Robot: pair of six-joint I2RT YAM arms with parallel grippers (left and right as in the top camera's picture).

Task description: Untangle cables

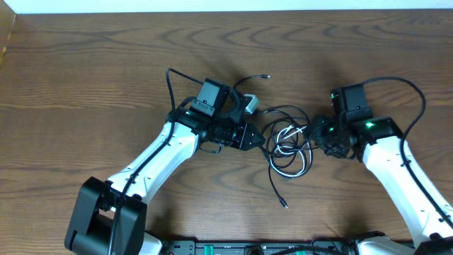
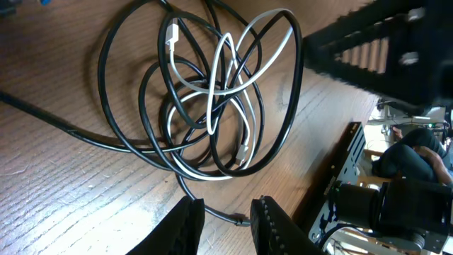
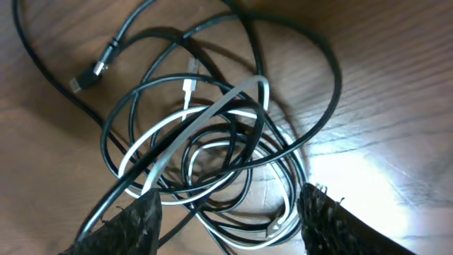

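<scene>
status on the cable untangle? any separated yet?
Nothing separated yet: the white cable is looped through the black cables in one knot on the table. In hand: both arms flank the pile, left gripper with jaws mostly shut, right gripper with jaws open, holding nothing. Left: all of the pulling apart.

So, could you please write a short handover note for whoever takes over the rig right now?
Left gripper: mostly shut, raised beside the tangle with a black strand between its fingers.
Right gripper: open, empty, over the tangle's other side.
Cables: black cords and one white cord looped together on the table between the arms.
Done: nothing separated.
Left: grasp and pull each cord free.
</scene>
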